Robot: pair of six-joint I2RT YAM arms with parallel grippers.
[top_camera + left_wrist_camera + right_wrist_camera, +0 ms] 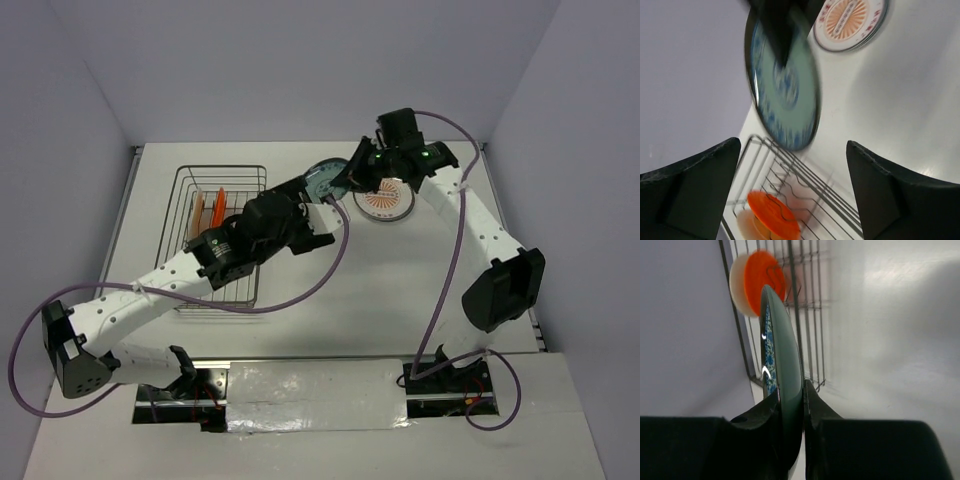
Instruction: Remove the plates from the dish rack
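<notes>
My right gripper (790,415) is shut on the rim of the teal patterned plate (782,365) and holds it upright, edge-on to its camera. In the top view this plate (325,180) hangs between the dish rack (220,240) and the white plate with the orange sunburst (385,200), which lies flat on the table. My left gripper (795,195) is open and empty, just below the teal plate (785,90). An orange plate (772,215) and a cream plate (742,220) stand in the rack's far end (210,210).
The wire rack (805,180) stands at the table's left, close to the left wall. The left arm lies across the rack's right side. The right arm (480,220) reaches in from the right, over the sunburst plate (850,22).
</notes>
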